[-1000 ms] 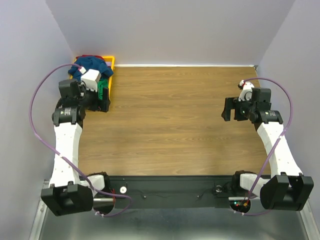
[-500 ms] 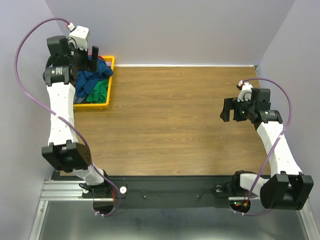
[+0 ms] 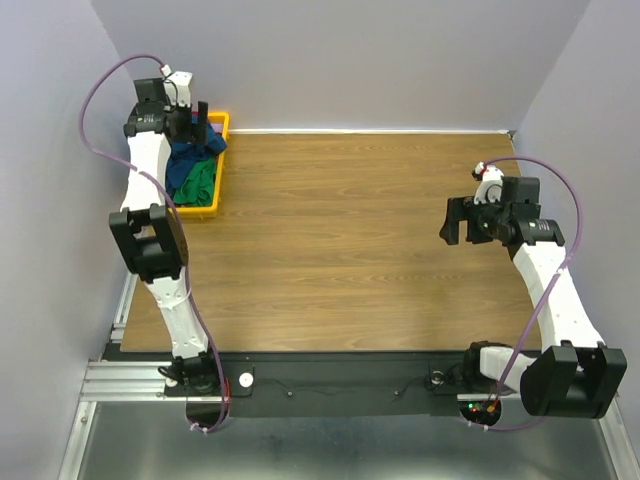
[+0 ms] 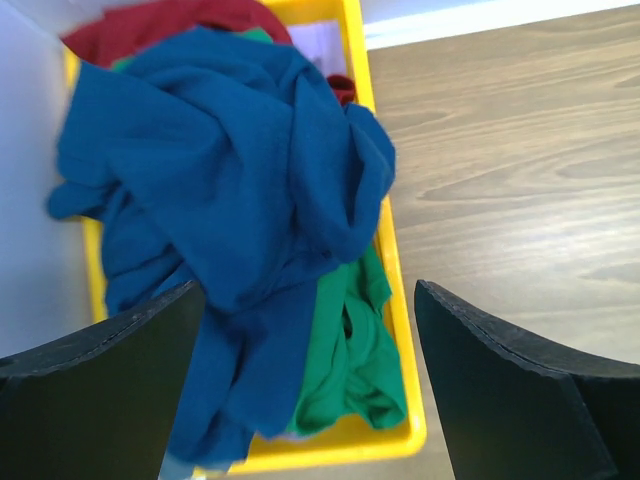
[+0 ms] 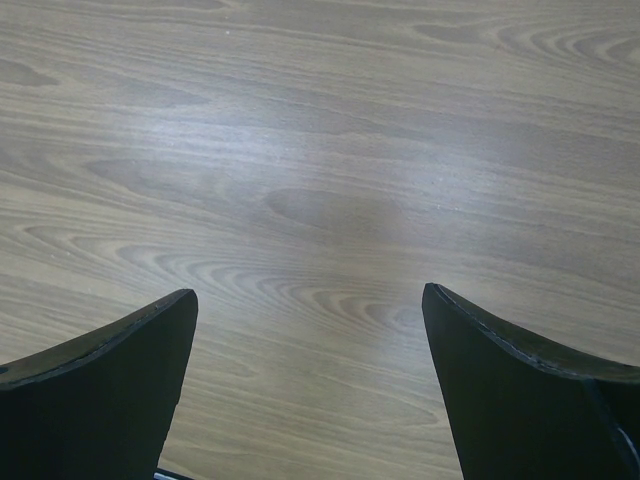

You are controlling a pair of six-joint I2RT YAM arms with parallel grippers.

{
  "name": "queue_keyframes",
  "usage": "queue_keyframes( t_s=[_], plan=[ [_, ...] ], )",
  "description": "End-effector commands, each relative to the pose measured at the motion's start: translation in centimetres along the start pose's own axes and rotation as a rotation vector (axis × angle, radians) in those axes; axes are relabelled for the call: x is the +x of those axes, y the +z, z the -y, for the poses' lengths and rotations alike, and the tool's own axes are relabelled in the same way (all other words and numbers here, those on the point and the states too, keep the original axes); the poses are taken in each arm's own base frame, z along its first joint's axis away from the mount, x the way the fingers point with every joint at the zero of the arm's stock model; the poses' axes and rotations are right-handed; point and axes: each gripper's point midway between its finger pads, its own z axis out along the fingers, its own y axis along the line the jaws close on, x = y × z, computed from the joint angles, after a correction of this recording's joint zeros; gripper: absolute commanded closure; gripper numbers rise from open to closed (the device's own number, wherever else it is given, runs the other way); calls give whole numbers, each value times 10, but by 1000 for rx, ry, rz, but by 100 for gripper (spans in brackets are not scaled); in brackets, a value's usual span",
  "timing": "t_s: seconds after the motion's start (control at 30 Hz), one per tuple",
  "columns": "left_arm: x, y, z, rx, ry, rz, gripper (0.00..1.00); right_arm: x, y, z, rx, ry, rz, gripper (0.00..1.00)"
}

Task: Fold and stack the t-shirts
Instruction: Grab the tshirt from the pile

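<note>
Fingers of the left gripper [image 4: 305,300] stand wide apart and hold nothing, poised just above the t-shirts [image 3: 195,175], which lie crumpled in the yellow tray [image 4: 388,250] at the far left corner of the table [image 5: 320,150]. A blue shirt [image 4: 230,170] lies on top, with a green shirt [image 4: 350,360] beneath and a red shirt [image 4: 170,20] at the back. The right gripper [image 5: 310,300], equally wide and empty, hangs over the wood, well apart from the tray. The step in hand appears to be picking the first shirt, as none is folded yet. The next move calls for a descent onto the blue cloth and a firm pinch.
</note>
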Motion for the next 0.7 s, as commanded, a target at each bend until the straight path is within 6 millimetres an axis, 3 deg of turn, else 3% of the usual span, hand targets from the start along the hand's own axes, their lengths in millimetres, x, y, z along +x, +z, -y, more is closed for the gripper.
queue_keyframes(
  t_s=[0.0,0.2,0.4,0.43,0.5,0.53,0.67],
  plan=[
    [-39,7,-22,-77,-23,116,2,-7,1,1,0,-19,9,0],
    [-22,48,-39,-143,-38,79,7,-7,6,3,-4,-10,-12,0],
    [-17,59,-47,-181,-24,76,22,-7,9,3,-12,-7,-24,0],
    [-15,62,-48,-185,-21,73,32,-7,10,3,-14,-4,-29,0],
    [-17,61,-50,-187,-19,74,42,-6,11,2,-22,-1,-35,0],
    [-22,59,-50,-188,-15,85,56,-5,13,2,-24,0,-39,0],
    [-38,47,-50,-182,0,119,70,-5,13,2,-26,-2,-42,0]
  ],
)
